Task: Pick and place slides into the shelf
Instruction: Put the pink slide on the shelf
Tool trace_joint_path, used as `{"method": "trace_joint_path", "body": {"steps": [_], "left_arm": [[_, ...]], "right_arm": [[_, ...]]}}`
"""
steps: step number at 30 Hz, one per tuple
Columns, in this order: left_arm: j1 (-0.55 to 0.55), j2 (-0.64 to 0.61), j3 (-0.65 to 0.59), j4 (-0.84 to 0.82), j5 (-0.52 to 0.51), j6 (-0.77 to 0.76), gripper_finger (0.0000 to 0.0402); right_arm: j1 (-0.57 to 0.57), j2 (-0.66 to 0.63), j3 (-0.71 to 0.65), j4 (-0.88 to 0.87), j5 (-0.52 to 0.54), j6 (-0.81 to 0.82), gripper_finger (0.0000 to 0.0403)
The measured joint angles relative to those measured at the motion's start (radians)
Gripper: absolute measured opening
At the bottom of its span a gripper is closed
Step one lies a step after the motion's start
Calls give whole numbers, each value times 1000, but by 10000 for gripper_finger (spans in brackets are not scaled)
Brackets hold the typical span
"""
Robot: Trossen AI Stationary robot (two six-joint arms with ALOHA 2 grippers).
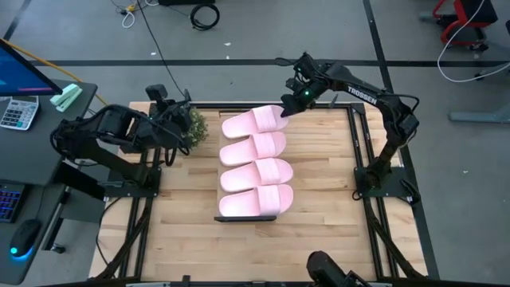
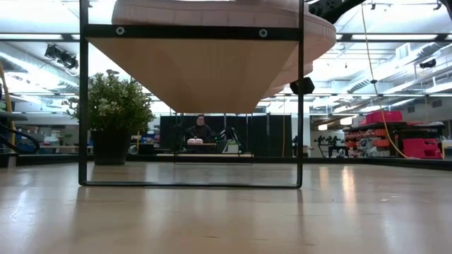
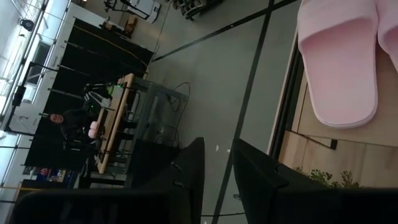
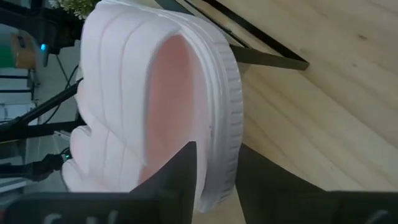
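Four pink slides lie side by side on the shelf (image 1: 221, 182), a narrow rack in the middle of the table. The farthest slide (image 1: 251, 122) lies slanted. My right gripper (image 1: 288, 106) is at its right end, jaws a little apart: one finger (image 4: 180, 177) reaches into the slide's open end (image 4: 168, 106), the other (image 4: 267, 183) stands outside the sole. My left gripper (image 3: 217, 165) hovers open at the table's far left by a potted plant (image 1: 194, 126), holding nothing. The low view shows the shelf's black frame (image 2: 191, 32) and a slide (image 2: 212, 10) on top. My right gripper comes at the farthest slide slanting down from the table's far right. The sole's rim (image 4: 227, 149) at the slide's right end lies between its two fingers. Whether the fingers still touch it I cannot tell. The slide lies on the shelf top.
The potted plant (image 2: 113, 106) stands at the table's far left, close to the left gripper. Bare wood tabletop (image 1: 319, 183) lies right, left and near of the shelf. A desk with a calculator (image 1: 17, 112) and screen stands beyond the left edge.
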Motion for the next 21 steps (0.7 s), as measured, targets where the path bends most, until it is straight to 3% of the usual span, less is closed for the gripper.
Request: {"method": "trace_joint_path", "body": {"steps": [13,21], "left_arm": [[0,0,0,0,0,1,95],[0,0,0,0,0,1,100]], "right_arm": [[-3,0,0,-12,-12,-10,126],[-3,0,0,-41,-19,-3,187]]}}
